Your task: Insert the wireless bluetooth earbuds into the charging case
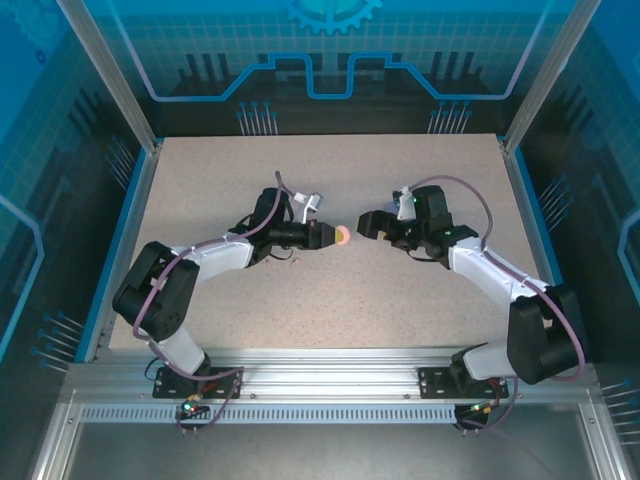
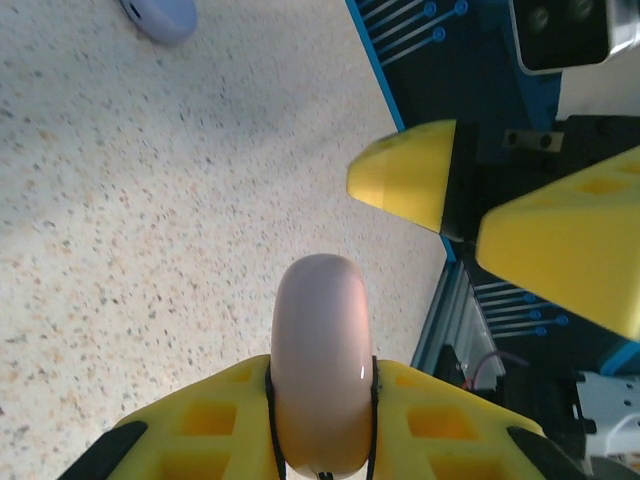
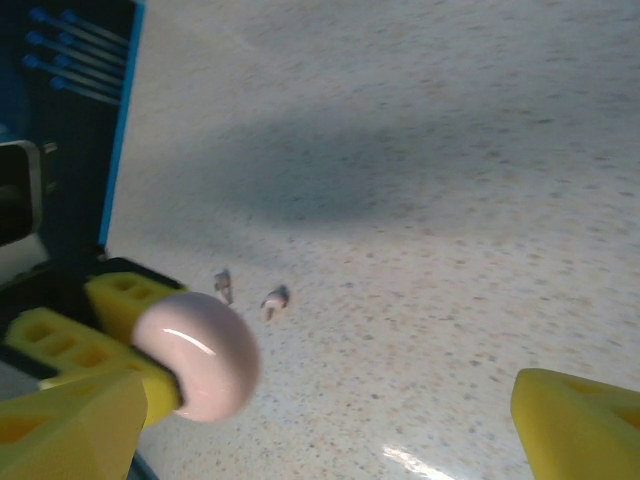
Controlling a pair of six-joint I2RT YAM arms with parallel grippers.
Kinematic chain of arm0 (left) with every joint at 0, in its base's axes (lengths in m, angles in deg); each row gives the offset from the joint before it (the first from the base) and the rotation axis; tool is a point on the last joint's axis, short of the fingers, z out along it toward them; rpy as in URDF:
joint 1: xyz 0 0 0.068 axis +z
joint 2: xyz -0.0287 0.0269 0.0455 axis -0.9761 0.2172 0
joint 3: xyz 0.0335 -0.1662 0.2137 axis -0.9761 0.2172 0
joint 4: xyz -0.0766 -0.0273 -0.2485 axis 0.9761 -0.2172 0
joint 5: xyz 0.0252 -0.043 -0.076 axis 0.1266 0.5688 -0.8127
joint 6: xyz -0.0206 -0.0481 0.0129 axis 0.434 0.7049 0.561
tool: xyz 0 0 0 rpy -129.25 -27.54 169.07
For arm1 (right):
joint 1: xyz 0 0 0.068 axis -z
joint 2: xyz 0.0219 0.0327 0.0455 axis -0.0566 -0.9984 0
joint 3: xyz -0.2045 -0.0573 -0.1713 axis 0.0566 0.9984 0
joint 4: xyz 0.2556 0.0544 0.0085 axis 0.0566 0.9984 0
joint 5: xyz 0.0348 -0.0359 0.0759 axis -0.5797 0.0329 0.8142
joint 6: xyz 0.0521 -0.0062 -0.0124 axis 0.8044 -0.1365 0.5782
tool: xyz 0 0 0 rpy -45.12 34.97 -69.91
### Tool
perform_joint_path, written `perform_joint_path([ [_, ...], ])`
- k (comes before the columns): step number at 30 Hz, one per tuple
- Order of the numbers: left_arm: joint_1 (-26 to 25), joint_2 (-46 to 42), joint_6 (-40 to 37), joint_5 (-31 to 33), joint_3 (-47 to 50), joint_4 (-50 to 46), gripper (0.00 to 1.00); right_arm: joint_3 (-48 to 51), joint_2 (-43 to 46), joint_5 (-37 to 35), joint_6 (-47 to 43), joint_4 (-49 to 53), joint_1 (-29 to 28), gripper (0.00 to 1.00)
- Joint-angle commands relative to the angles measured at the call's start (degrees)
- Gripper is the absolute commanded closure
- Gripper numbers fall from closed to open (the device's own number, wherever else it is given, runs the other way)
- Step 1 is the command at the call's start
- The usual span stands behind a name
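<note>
Left gripper (image 1: 328, 236): pinched tight on the pink charging case (image 2: 320, 340). It holds the case edge-on above the table (image 1: 200, 180), pointed at the other arm. This is likely a presentation so the lid can be worked; the case looks closed.

Two earbuds (image 3: 272, 302) lie loose on the table near the held case, not yet inserted.

Right gripper (image 1: 368, 224): spread wide, facing the case and just short of touching it, probably lining up on it.

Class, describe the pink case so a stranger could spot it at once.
On the speckled table, look at the gap between the two arms. There the left gripper clamps a smooth, round pink case, facing the open right gripper. The other case, pale purple, lies loose on the table.
</note>
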Motion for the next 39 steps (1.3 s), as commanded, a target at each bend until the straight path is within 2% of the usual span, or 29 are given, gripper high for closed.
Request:
perform_joint_path([
  [1,0.4,-1.2,-2.0,-4.0,-2.4,-2.8,1.0,-0.9,-0.9,2.6,-3.1,-4.2,-2.3,0.06],
  [9,0.4,-1.7,-1.1,-3.8,-2.6,-1.7,1.0,-1.6,-4.5,1.4,-3.7,-4.3,-4.0,0.07],
  [25,0.4,-5.5,-1.0,-3.8,-2.9,-1.3,1.0,6.5,-9.7,3.3,-0.8,-10.6,1.8,0.11],
  [30,0.4,-4.9,-0.8,-3.6,-2.7,-0.8,1.0,6.7,-6.5,5.2,-1.2,-9.2,3.0,0.12],
  [34,0.4,-3.5,0.1,-4.9,-2.5,0.9,1.0,7.5,-1.5,9.5,-3.1,-8.2,5.0,0.15],
  [39,0.3,-1.6,1.2,-6.7,-3.0,2.7,1.0,6.8,1.1,15.4,-4.9,-8.4,5.7,0.26],
])
